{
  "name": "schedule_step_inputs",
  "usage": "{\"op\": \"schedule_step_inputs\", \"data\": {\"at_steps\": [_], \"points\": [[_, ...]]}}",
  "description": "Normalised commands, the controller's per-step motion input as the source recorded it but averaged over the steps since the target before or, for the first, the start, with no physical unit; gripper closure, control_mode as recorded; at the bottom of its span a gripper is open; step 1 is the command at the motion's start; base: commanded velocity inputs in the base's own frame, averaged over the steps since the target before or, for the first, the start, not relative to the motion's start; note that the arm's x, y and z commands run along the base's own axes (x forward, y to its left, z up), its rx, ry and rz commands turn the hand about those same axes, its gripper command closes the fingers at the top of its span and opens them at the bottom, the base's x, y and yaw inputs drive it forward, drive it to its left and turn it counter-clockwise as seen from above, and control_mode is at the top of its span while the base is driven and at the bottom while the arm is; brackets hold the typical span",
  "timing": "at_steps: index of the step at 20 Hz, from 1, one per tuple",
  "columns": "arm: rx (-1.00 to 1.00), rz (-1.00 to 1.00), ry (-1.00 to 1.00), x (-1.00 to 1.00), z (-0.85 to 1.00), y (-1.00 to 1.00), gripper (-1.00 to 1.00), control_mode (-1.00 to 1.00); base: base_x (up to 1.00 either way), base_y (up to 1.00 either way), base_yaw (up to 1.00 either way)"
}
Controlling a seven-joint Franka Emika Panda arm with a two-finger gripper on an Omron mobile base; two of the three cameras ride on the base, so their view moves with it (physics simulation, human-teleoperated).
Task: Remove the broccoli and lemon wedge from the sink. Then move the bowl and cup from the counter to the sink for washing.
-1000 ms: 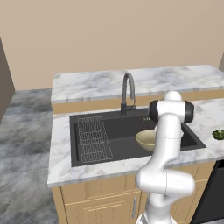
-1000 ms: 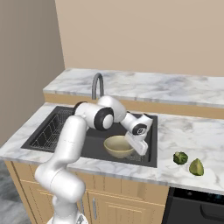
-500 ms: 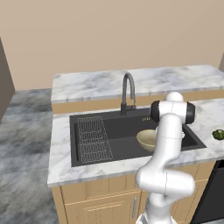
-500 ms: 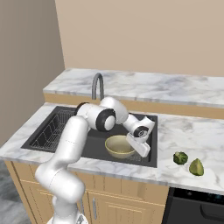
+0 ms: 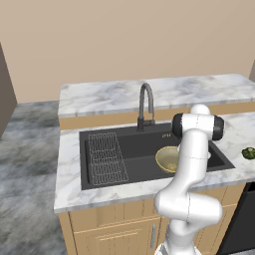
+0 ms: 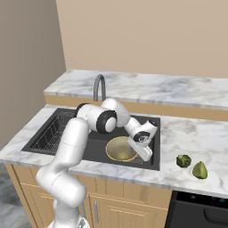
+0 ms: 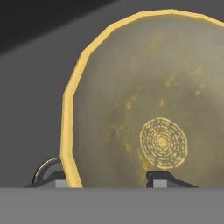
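In the left base view you find the bowl (image 5: 168, 158) resting in the right part of the sink (image 5: 129, 149), partly behind the white arm. The arm rises from the lower right, bends at a high elbow and folds down toward the bowl. The wire rack (image 5: 106, 157) lies in the sink's left part and the faucet (image 5: 145, 105) stands at the back edge. The broccoli (image 5: 248, 153) sits on the table (image 5: 69, 164) near its right edge.

In the right base view the pincer (image 6: 147, 153) hangs at the bowl's (image 6: 120, 148) right rim, by the sink's (image 6: 53, 133) right front corner. The forearm slopes down and right from the elbow over the basin. The broccoli (image 6: 183, 160) and the lemon wedge (image 6: 200, 170) lie side by side on the table (image 6: 187, 133), right of the sink.

In the hand view you see the two fingertips (image 7: 48, 173) standing either side of the bowl's (image 7: 153, 109) yellow rim; the pincer (image 7: 107, 179) straddles it, but you cannot tell whether it clamps or has let go.
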Motion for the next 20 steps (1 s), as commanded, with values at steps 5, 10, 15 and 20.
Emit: {"op": "schedule_step_inputs", "data": {"at_steps": [5,10,15,20], "points": [[0.0,0.0,-0.1,-0.06,0.01,0.0,-1.0,-1.0,0.0,0.0,0.0],[0.0,0.0,-0.09,-0.03,0.15,0.0,-1.0,-1.0,0.0,0.0,0.0],[-0.01,0.0,-0.05,0.0,0.28,0.0,-1.0,-1.0,0.0,0.0,0.0],[-0.06,0.0,-0.01,0.0,0.31,0.0,-1.0,-1.0,0.0,0.0,0.0]]}}
